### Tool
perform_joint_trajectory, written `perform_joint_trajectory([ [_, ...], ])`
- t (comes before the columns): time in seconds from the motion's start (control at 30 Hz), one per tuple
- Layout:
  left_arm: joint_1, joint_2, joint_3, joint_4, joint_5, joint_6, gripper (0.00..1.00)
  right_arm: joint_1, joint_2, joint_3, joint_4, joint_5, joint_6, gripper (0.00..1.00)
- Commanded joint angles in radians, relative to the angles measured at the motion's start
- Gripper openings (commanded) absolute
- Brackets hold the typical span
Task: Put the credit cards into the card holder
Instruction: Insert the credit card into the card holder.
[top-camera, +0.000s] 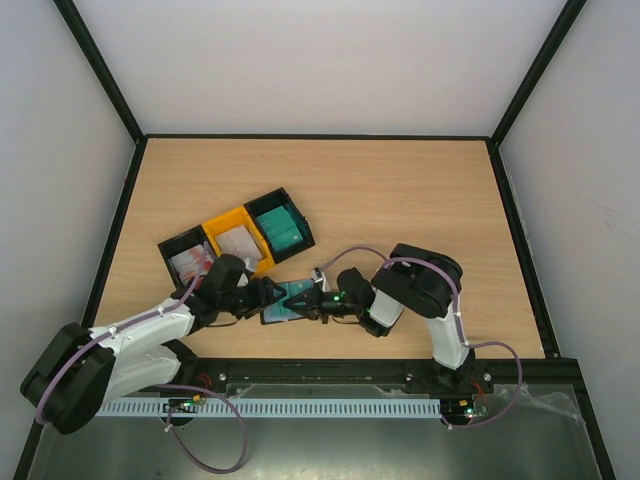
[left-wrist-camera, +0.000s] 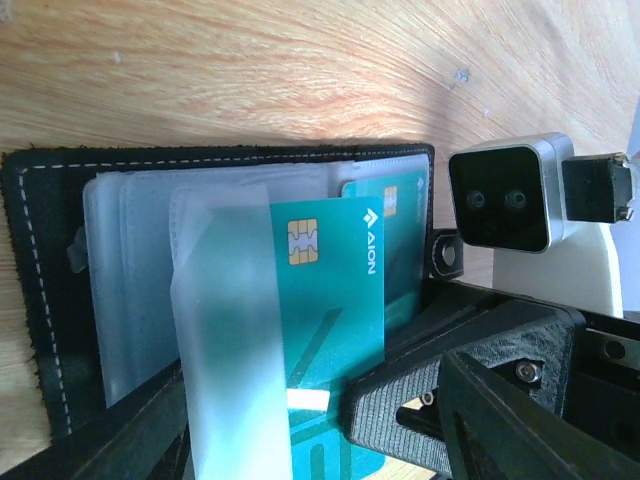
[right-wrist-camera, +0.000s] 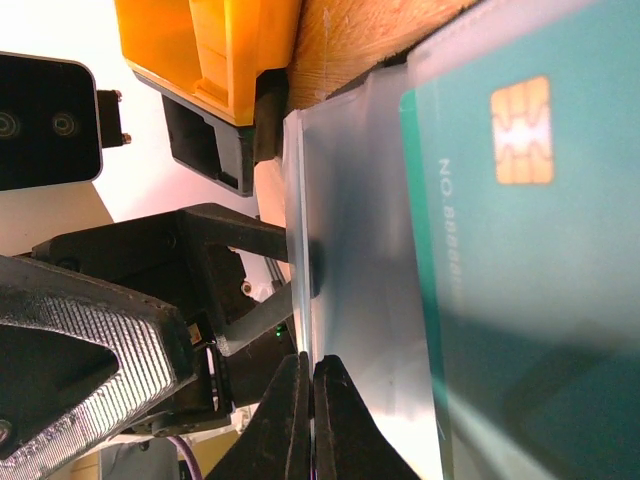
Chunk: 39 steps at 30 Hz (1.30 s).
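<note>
Two hands are seen tip to tip over the holder (left-wrist-camera: 50, 250), which is laid open on the counter (top-camera: 400, 200). The right hand (right-wrist-camera: 308, 400) is pinched shut on the edge of a clear sleeve (right-wrist-camera: 350, 250) of the holder. The left hand (top-camera: 266, 296) is open and not gripping anything. A teal card (left-wrist-camera: 330, 290) is partly covered by that sleeve, chip showing, and a second card (left-wrist-camera: 405, 230), also teal, is tucked behind it. Beyond the holder three trays are lined up: a black tray (top-camera: 180, 238) with red-and-white cards (top-camera: 190, 263), a yellow tray (top-camera: 225, 220) with whitish cards (top-camera: 238, 243), and an end tray (top-camera: 265, 198), black, with teal cards (top-camera: 283, 228).
</note>
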Motion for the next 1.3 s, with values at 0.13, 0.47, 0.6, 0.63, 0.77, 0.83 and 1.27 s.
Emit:
perform_joint_trajectory([
  [0.13, 0.006, -0.027, -0.042, 0.132, 0.046, -0.038, 0.61, 0.0, 0.0, 0.021, -0.048, -0.034, -0.03, 0.02],
  [0.47, 0.005, -0.026, -0.084, 0.232, 0.106, -0.086, 0.46, -0.001, 0.005, 0.027, -0.101, -0.031, -0.052, 0.05],
  [0.6, 0.006, -0.034, -0.085, 0.248, 0.12, -0.098, 0.43, 0.0, -0.006, 0.029, -0.137, -0.023, -0.067, 0.07],
  [0.63, 0.005, -0.035, -0.083, 0.248, 0.122, -0.098, 0.42, 0.0, -0.01, 0.031, -0.149, -0.02, -0.073, 0.08],
  [0.77, 0.006, -0.032, -0.082, 0.247, 0.124, -0.098, 0.42, 0.0, -0.026, 0.033, -0.191, -0.009, -0.094, 0.08],
  [0.83, 0.006, -0.027, -0.085, 0.254, 0.131, -0.101, 0.4, 0.0, -0.032, 0.032, -0.196, -0.006, -0.098, 0.08],
  [1.27, 0.005, -0.029, -0.114, 0.335, 0.13, -0.166, 0.17, -0.001, -0.012, 0.011, -0.089, -0.022, -0.051, 0.04],
])
